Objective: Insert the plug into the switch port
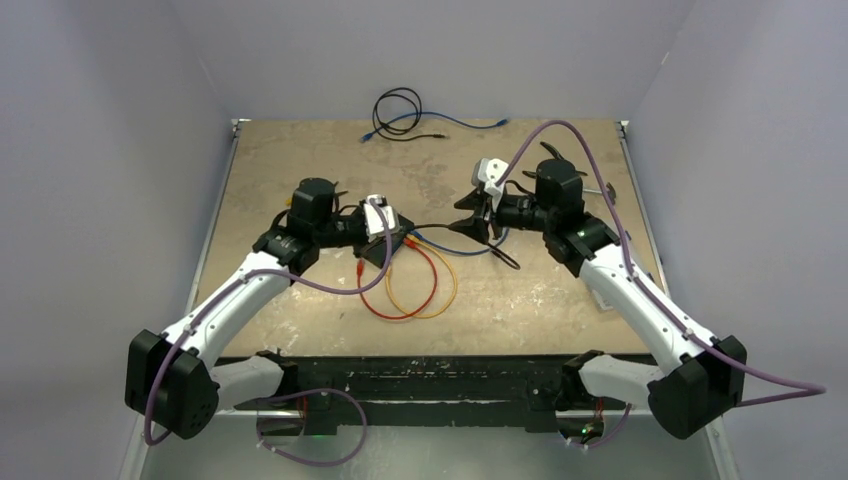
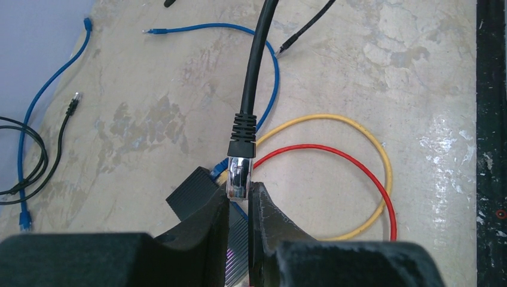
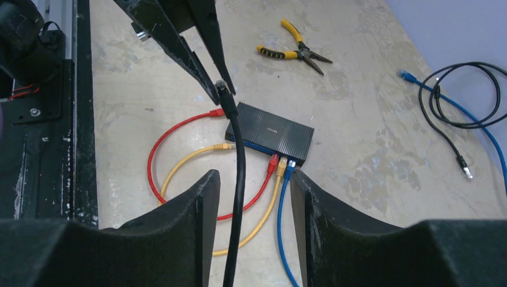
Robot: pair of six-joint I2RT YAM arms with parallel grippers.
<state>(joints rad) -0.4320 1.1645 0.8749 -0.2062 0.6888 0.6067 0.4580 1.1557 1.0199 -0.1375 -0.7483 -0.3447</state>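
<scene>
My left tool [image 2: 239, 202] pinching clear plug [image 2: 239, 172] at its tip. My right tool [image 3: 254, 185] spread, black cable [image 3: 240, 155] passing loose between.

Plug light, rigid, latch fragile. Cable stiff, springy. Grip plug body sides.

Switch [image 3: 272, 130] flat on surface [image 3: 370, 149], near plug, coloured cables [image 3: 281, 173] plugged in.

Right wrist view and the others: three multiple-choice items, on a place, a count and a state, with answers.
1. Where is the plug of the black cable?
A. in a port of the switch
B. between the left gripper fingers
C. lying loose

2. How many cables are plugged into the switch?
A. one
B. three
C. five

3. The right gripper is:
A. open
B. shut on the black cable
C. shut on the switch

B: the fingers pinch it, outside the ports.
B: red cable, yellow cable, blue cable.
A: fingers apart, the black cable free between them.
</scene>
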